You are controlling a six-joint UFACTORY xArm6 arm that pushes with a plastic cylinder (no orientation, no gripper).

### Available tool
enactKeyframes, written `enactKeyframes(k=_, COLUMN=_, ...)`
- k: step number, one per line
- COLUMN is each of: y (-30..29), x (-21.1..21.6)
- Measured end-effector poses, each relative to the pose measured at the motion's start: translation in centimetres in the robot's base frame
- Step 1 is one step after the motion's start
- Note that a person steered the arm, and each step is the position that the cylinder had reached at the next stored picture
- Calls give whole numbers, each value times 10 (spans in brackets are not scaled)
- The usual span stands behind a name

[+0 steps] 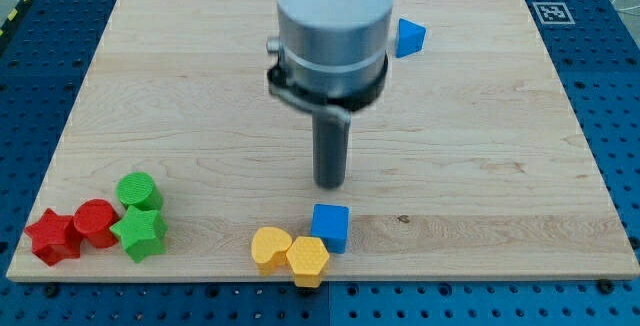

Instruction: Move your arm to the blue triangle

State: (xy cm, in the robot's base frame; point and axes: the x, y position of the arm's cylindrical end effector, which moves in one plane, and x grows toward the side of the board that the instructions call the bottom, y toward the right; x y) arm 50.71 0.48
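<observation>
No words, numbers or brand names can be read anywhere. The only sign is a small black-and-white square marker (551, 12), a fiducial pattern of the kind cameras read, on the blue dotted surface just outside the wooden worktop's corner toward the view's top right. Its pattern is too small to decode. At the view's top left edge runs a strip of yellow-and-black hazard striping (14, 13), a warning mark without lettering. The coloured blocks carry no labels.
</observation>
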Motion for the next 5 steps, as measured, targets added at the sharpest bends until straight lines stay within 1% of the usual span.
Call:
enactKeyframes(k=1, y=48, x=-64)
enactKeyframes(k=2, y=136, x=-89)
enactKeyframes(k=3, y=196, x=-97)
enactKeyframes(k=4, y=203, x=-163)
enactKeyframes(k=5, y=198, x=-230)
